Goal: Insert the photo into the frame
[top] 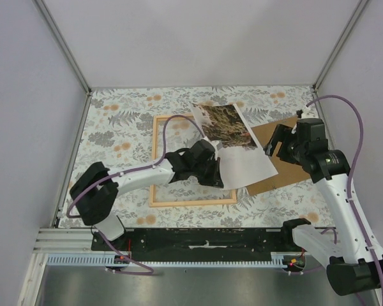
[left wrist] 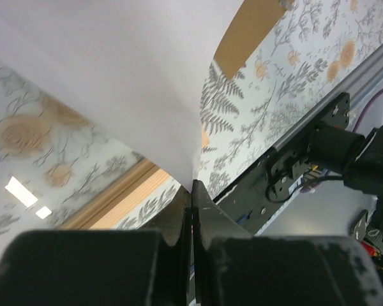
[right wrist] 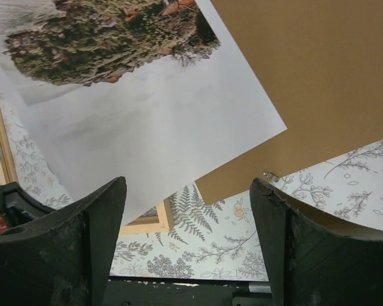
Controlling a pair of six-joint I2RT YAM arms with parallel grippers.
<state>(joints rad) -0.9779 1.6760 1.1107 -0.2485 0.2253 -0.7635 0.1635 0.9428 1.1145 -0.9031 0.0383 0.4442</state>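
Showing in the wrist and top views, left claw (left wrist: 193, 189) pinches the photo (left wrist: 115, 76)

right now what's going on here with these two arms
The left gripper is shut on the near edge of the photo, holding it picture side up across the right side of the frame and the brown backing board. The right gripper hangs open above the board and photo. The photo is not yet in the frame.

My table (top: 115, 127) wears a flowered cloth. The frame (top: 156, 166) lies flat on it beneath the jaws of my left gripper (top: 216, 169), and the brown backing board (top: 282, 176) lies flat beneath the jaws of my right gripper (top: 270, 149).
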